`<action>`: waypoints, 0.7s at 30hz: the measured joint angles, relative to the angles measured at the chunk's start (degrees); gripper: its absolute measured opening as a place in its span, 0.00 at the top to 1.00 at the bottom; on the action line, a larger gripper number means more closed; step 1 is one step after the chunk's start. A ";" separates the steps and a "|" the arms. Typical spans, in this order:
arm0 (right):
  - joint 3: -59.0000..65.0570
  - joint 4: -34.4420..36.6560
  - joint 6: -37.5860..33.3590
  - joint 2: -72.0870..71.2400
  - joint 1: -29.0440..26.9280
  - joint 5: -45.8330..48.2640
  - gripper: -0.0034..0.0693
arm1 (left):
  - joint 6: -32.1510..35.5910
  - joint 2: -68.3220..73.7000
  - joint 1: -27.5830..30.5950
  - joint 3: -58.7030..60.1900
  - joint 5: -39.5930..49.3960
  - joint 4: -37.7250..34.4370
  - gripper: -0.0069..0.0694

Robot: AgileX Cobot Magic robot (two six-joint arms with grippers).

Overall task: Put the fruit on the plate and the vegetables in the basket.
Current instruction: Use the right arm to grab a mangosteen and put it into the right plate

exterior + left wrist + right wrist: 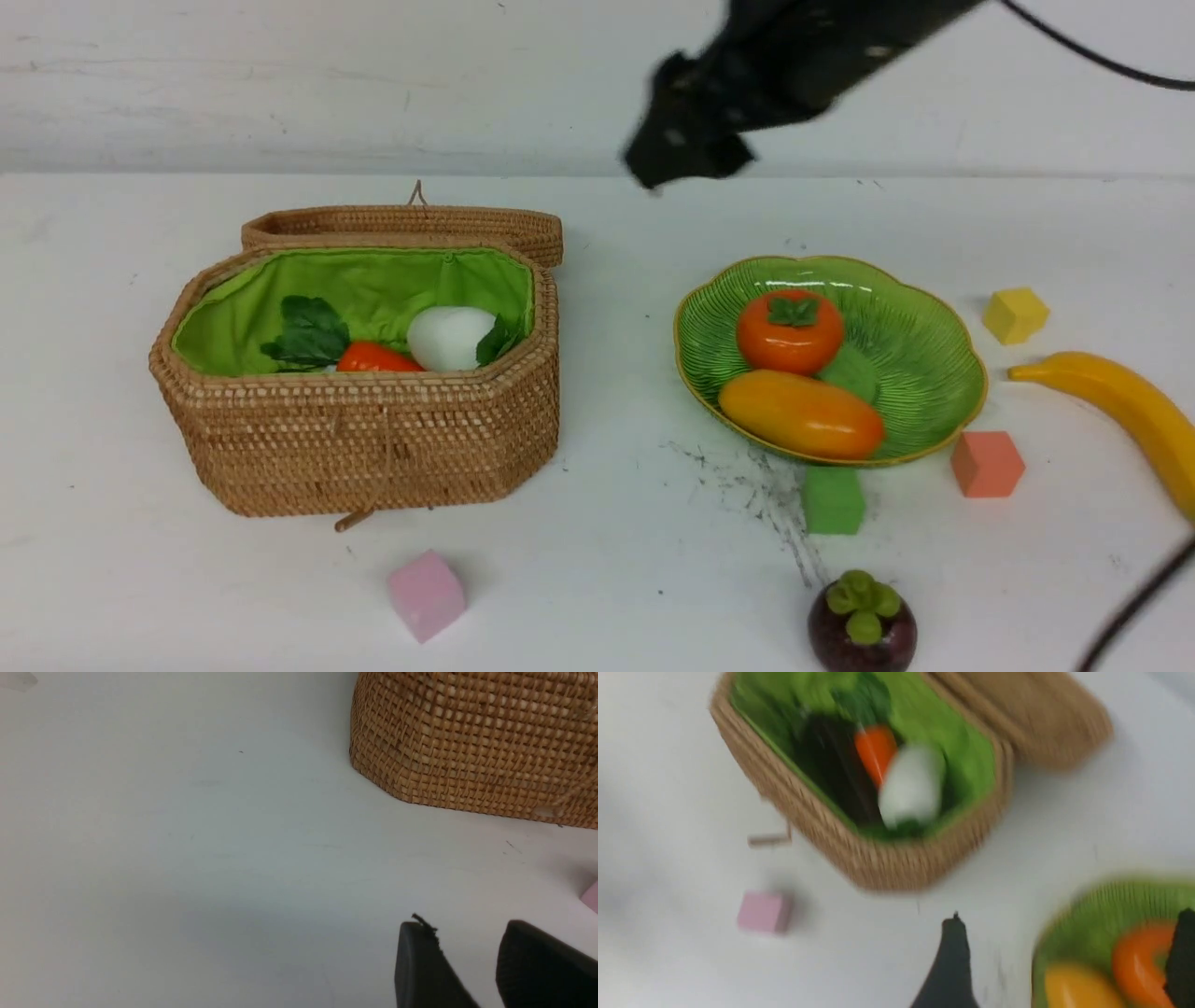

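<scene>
The woven basket [373, 439] stands open at the left, its lid behind it. In its green lining lie the orange carrot [373, 357] and the white radish [450, 336]; the right wrist view also shows a dark long eggplant [836, 770] in there. The green plate [920, 350] holds the persimmon [789, 331] and the mango [801, 413]. A banana [1120, 401] lies right of the plate, and a mangosteen [861, 625] sits near the front edge. My right gripper [1069, 926], blurred, hangs open and empty high between basket and plate. My left gripper [465, 928] is open, low over bare table beside the basket [476, 742].
Small cubes lie about: yellow [1015, 315] right of the plate, salmon [987, 464] and green [833, 499] at its front rim, pink [426, 595] in front of the basket. Dark scuff marks [766, 485] streak the table. A cable [1134, 607] crosses the right front corner.
</scene>
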 joint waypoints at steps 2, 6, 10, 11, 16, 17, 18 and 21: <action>5.49 -1.98 6.27 -3.20 -1.30 1.27 0.16 | 0.00 0.00 0.00 0.00 0.00 0.00 0.60; 17.61 -5.92 19.55 -7.11 -2.75 1.75 0.16 | 0.00 0.00 0.00 0.00 0.00 0.00 0.60; 32.03 -8.54 25.27 -9.96 -2.35 0.98 0.16 | 0.00 0.00 0.00 0.00 0.00 0.00 0.60; 37.10 -8.67 26.25 -11.25 -2.10 0.07 0.16 | 0.00 0.00 0.00 0.00 0.00 0.00 0.60; 45.71 -8.30 27.27 -15.03 -1.98 -2.72 0.13 | 0.00 0.00 0.00 0.00 0.00 0.00 0.60; 45.92 -8.24 27.27 -15.20 -1.98 -2.87 0.13 | 0.00 0.00 0.00 0.00 0.00 0.00 0.60; 47.20 -7.44 27.18 -16.24 -1.98 -3.96 0.11 | 0.00 0.00 0.00 0.00 0.00 0.00 0.60; 50.17 -3.98 25.15 -18.86 -1.98 -6.46 0.08 | 0.00 0.00 0.00 0.00 0.00 0.00 0.60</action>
